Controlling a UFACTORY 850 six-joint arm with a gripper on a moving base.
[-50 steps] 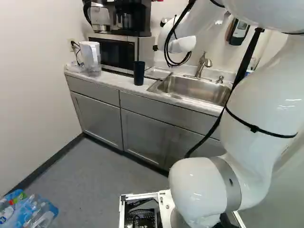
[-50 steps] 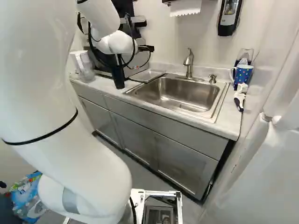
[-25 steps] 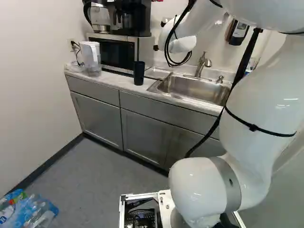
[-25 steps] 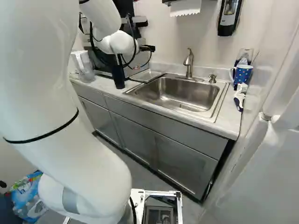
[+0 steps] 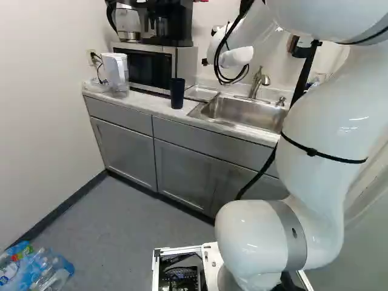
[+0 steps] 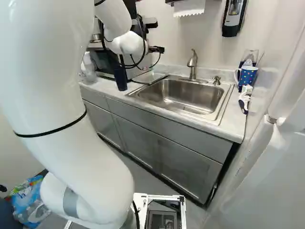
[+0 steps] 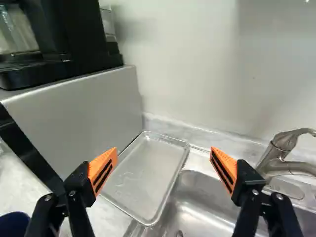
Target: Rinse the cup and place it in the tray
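In the left base view, the navy cup [image 5: 177, 93] stands upright on the counter [image 5: 142, 104], with the microwave [image 5: 145, 70] at ten o'clock from it, the tray [image 5: 200, 93] near it at two and the sink [image 5: 242, 112] at between three and four. In the right base view, the tap [image 6: 192, 65] rises at between twelve and one from the sink's middle, and a dotted mug [image 6: 248, 75] sits at between two and three; only a dark part of the gripper [image 6: 156, 49] shows past the wrist. In the wrist view, the gripper [image 7: 164, 150] is spread wide with nothing in its grasp; seen between its fingers lies the tray, the tap is at three o'clock from it, the sink at five, and part of the cup at eight, outside one finger.
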